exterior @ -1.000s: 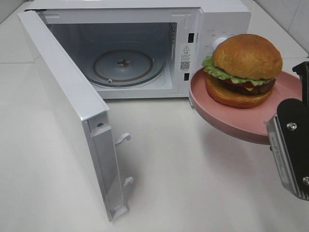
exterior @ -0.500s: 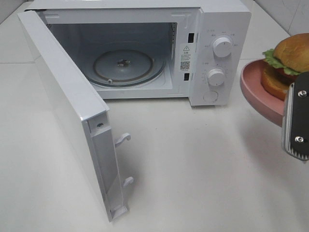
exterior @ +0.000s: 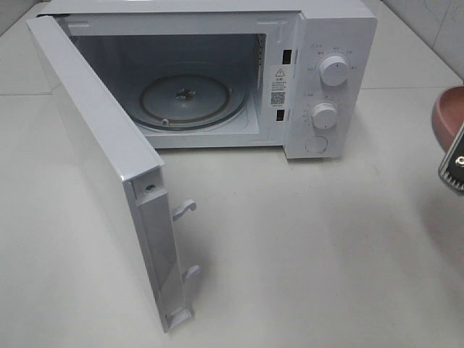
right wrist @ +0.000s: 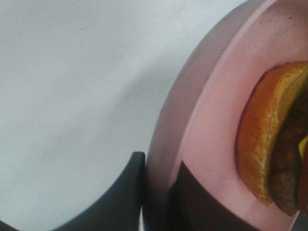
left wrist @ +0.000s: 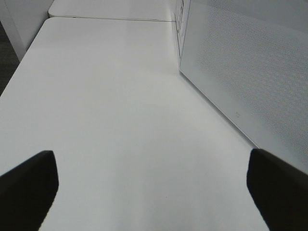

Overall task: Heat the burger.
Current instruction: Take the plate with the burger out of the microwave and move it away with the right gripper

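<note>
Exterior high view: microwave (exterior: 217, 80) standing open, its turntable (exterior: 185, 98) bare.
Right gripper (right wrist: 156, 192) is clamping the pink plate (right wrist: 202, 125) carrying the burger (right wrist: 274, 149); left gripper (left wrist: 154, 180) is gaping wide, holding nothing; loading, closing, starting are remaining.

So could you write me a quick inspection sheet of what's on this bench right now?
Surface: white table, bare in front of the microwave.
Job's things: microwave with its door swung wide open and the glass turntable bare; burger sits on the pink plate, which shows only as a sliver at the right edge of the high view.
Clutter: nothing seen.
End effectors: right end effector is shut on the plate's rim, one finger either side; left end effector is open and holds nothing, beside the open door.
Cables: nothing seen.
Surroundings: tiled wall at the back right.
</note>
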Available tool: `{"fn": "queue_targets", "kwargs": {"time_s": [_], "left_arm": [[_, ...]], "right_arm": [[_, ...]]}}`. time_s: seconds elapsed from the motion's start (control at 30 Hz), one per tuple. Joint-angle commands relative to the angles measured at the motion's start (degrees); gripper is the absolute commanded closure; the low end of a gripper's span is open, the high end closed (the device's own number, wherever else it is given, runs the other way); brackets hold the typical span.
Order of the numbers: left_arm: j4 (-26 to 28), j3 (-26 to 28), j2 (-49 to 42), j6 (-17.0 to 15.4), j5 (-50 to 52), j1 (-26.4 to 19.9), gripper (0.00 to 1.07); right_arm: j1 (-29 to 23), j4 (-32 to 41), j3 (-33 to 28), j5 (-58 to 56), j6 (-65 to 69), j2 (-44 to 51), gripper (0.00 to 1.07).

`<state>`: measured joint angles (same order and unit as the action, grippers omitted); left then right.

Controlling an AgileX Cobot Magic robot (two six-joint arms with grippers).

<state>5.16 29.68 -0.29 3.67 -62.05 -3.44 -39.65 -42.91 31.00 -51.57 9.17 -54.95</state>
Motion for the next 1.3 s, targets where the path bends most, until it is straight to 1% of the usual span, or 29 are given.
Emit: {"fn": "queue_targets", "kwargs": {"time_s": [0.03,0.2,0.37,0.43,0.47,0.53,0.57,0.6,0.67,0.7,0.73,0.8,0.9,0.93,1.1,1.17,1.27,1.3], "left_arm": [[-0.06,0.00,-1.03,-0.17,0.74,-0.11,0.07],[-0.06,0.00,-1.03,-0.17,0.74,-0.11,0.07],[-0.06,0.00,-1.03,-0.17,0.74,-0.11,0.07],[-0.06,0.00,-1.03,-0.17,0.74,-0.11,0.07],[-0.06,0.00,-1.03,-0.17,0.74,-0.11,0.07],[-0.06,0.00,-1.03,-0.17,0.74,-0.11,0.07],[-0.06,0.00,-1.03,-0.17,0.74,-0.11,0.07],[-0.06,0.00,-1.03,-0.17,0.74,-0.11,0.07],[-0.06,0.00,-1.03,-0.17,0.74,-0.11,0.07],[-0.06,0.00,-1.03,-0.17,0.74,-0.11,0.07],[-0.06,0.00,-1.03,-0.17,0.74,-0.11,0.07],[-0.06,0.00,-1.03,-0.17,0.74,-0.11,0.07],[-0.06,0.00,-1.03,-0.17,0.74,-0.11,0.07],[-0.06,0.00,-1.03,-0.17,0.74,-0.11,0.07],[-0.06,0.00,-1.03,-0.17,0.74,-0.11,0.07],[-0.06,0.00,-1.03,-0.17,0.74,-0.11,0.07],[-0.06,0.00,-1.03,-0.17,0.74,-0.11,0.07],[-0.06,0.00,-1.03,-0.17,0.74,-0.11,0.07]], "right_arm": [[-0.11,-7.22,0.40,-4.81,7.62,0.34,1.07],[-0.11,-8.14,0.40,-8.02,10.26,-1.38,1.07],[-0.11,-8.08,0.40,-9.85,13.87,-5.10,1.07],[-0.11,-8.37,0.40,-10.89,18.68,-7.96,1.07],[-0.11,-8.37,0.40,-10.89,18.68,-7.96,1.07],[-0.11,-8.42,0.40,-11.12,24.75,-11.00,1.07],[-0.11,-8.42,0.40,-11.12,24.75,-11.00,1.07],[-0.11,-8.42,0.40,-11.17,28.30,-13.01,1.07],[-0.11,-8.42,0.40,-11.17,29.74,-14.21,1.07],[-0.11,-8.42,0.40,-11.12,33.06,-16.67,1.07],[-0.11,-8.42,0.40,-11.12,33.06,-16.67,1.07],[-0.11,-8.42,0.40,-10.83,36.96,-21.03,1.07],[-0.11,-8.42,0.40,-10.66,37.47,-22.12,1.07],[-0.06,-8.42,0.40,-10.43,38.27,-24.01,1.07],[1.60,-8.42,0.40,-9.22,40.97,-27.16,1.07],[4.35,-8.54,0.40,-7.05,43.43,-30.08,1.07],[4.87,-8.82,0.40,-6.42,43.72,-30.83,1.07],[6.07,-9.85,0.40,-5.50,45.03,-32.26,1.07]]}}
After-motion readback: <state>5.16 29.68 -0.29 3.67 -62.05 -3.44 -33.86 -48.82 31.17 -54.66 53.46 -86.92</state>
